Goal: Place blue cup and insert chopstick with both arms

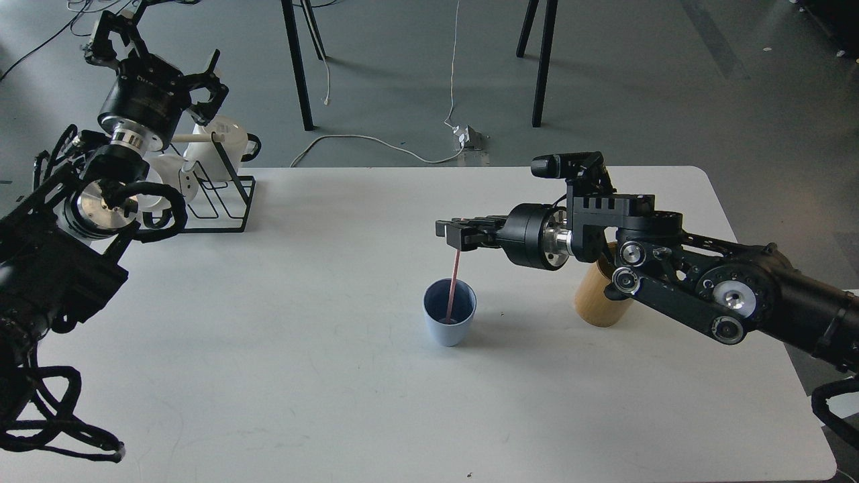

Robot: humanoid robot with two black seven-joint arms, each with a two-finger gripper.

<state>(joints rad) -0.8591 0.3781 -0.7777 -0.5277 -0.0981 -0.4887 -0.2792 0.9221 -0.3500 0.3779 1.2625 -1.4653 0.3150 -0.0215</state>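
The pale-blue cup (pixel 449 322) stands upright on the white table (pixel 282 349), right of the middle. The pink chopstick (pixel 454 278) runs from my right gripper down into the cup, with its lower end on the cup's floor. My right gripper (pixel 456 236) hovers just above the cup's far rim, partly open around the stick's upper part. No stick shows above the fingers. My left gripper (pixel 161 64) is open and empty, raised at the far left above the wire rack.
A tan wooden cylinder (pixel 599 298) stands right of the cup, partly hidden behind my right arm. A black wire rack (pixel 225 201) with white mugs (pixel 225 137) sits at the table's far left corner. Chair legs and cables lie on the floor beyond the table.
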